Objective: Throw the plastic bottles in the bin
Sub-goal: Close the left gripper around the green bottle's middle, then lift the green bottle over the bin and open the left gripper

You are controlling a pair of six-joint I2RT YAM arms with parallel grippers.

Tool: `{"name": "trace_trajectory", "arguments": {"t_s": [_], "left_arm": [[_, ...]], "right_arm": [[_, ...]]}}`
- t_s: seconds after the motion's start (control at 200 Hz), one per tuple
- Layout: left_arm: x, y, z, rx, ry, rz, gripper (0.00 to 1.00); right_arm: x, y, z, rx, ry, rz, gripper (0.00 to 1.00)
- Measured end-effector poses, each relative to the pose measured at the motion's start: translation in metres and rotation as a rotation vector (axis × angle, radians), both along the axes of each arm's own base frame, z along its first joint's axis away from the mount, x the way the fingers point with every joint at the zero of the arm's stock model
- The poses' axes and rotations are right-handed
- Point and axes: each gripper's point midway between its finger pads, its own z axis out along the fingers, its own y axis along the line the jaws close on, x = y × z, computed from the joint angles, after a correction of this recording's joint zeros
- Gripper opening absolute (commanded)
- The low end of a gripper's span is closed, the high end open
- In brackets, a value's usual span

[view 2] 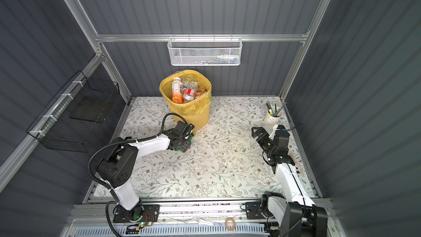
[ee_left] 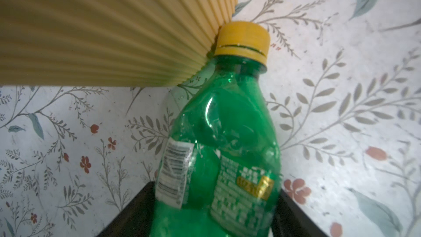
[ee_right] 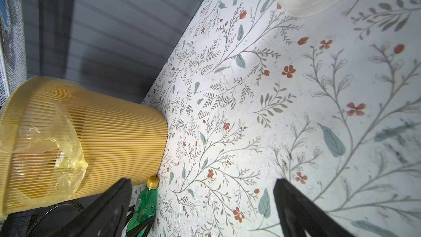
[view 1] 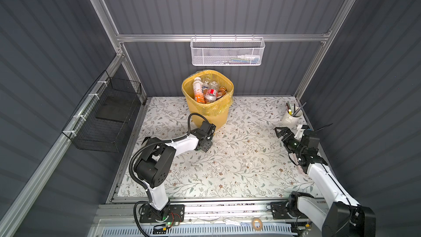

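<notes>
A green bottle [ee_left: 218, 133] with a yellow cap lies on the floral table, its cap touching the foot of the yellow bin [ee_left: 102, 30]. My left gripper [ee_left: 216, 186] has a black finger on each side of the bottle's labelled body. In both top views the left gripper [view 1: 206, 143] sits low in front of the bin [view 1: 209, 110], and the arm hides most of the bottle. Several plastic bottles [view 1: 209, 92] fill the bin. My right gripper [view 1: 282, 133] hovers open and empty at the right side. The right wrist view also shows the green bottle [ee_right: 145, 201] beside the bin [ee_right: 102, 137].
A white cup of pens [view 1: 291, 116] stands at the back right, just behind my right gripper. A white mesh basket [view 1: 226, 52] hangs on the back wall above the bin. A black wire basket [view 1: 102, 119] hangs on the left wall.
</notes>
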Motion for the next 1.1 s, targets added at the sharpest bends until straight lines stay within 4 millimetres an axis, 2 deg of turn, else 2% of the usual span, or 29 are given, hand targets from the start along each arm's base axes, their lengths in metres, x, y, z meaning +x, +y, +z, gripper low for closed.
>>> {"name": "trace_trajectory", "arguments": {"t_s": [0.285,0.32,0.37,0.48,0.67,0.765,0.885,0.93,1.101], "left_arm": [[-0.041,-0.032,0.008,-0.028,0.034,-0.04,0.73],[-0.045,-0.032,0.009,-0.032,0.038,-0.033,0.76],[-0.049,-0.03,0.01,-0.039,0.043,-0.016,0.86],[-0.049,-0.025,0.017,-0.044,0.026,0.017,0.94],[-0.039,-0.024,0.021,-0.015,-0.006,0.034,0.95],[-0.029,-0.032,0.014,0.001,-0.002,0.026,0.92],[-0.025,-0.038,-0.005,0.036,0.032,0.006,0.83],[-0.022,-0.042,-0.003,0.026,0.03,-0.003,0.8],[-0.024,-0.047,-0.006,0.014,0.046,-0.021,0.55]], "right_arm": [[-0.001,-0.002,-0.002,0.001,0.003,-0.005,0.99],[-0.001,-0.002,-0.002,0.001,0.003,-0.007,0.99],[-0.001,-0.003,-0.002,0.001,0.004,-0.008,0.99],[-0.001,-0.003,-0.002,0.003,0.004,-0.01,0.99],[-0.001,-0.004,-0.002,0.007,0.006,-0.015,0.99],[-0.002,-0.004,-0.006,0.009,0.014,-0.016,0.99],[-0.004,-0.005,-0.006,0.008,0.015,-0.021,0.99],[-0.004,-0.007,-0.004,0.007,0.01,-0.025,0.99],[-0.004,-0.01,-0.002,0.006,0.003,-0.035,0.99]]}}
